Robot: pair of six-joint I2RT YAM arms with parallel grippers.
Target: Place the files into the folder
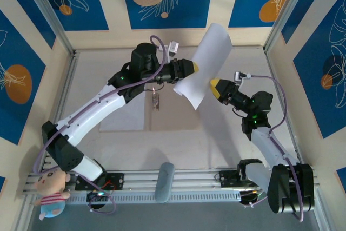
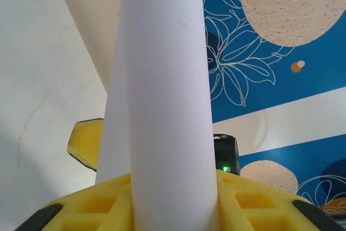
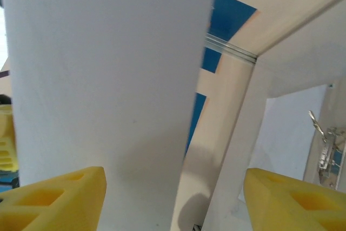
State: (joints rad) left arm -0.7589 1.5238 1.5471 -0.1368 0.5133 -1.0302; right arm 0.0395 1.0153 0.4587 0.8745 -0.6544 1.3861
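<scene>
An open tan folder (image 1: 174, 116) is seen lying flat on the table (image 1: 216, 144), with one white sheet (image 1: 123, 113) resting at its left. A second, curled sheet (image 1: 208, 58) is held raised above the folder's far right side, so the carrying step is judged in hand. Lowering and flattening would be called for next. The left gripper (image 1: 193, 68) is clamped on that sheet's lower part. The right gripper (image 1: 215, 86) is spread wide just beside it, and contact cannot be told.

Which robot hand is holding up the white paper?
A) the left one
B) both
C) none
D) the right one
A: the left hand is shut on the paper in the air; the right hand is open near it.
</scene>
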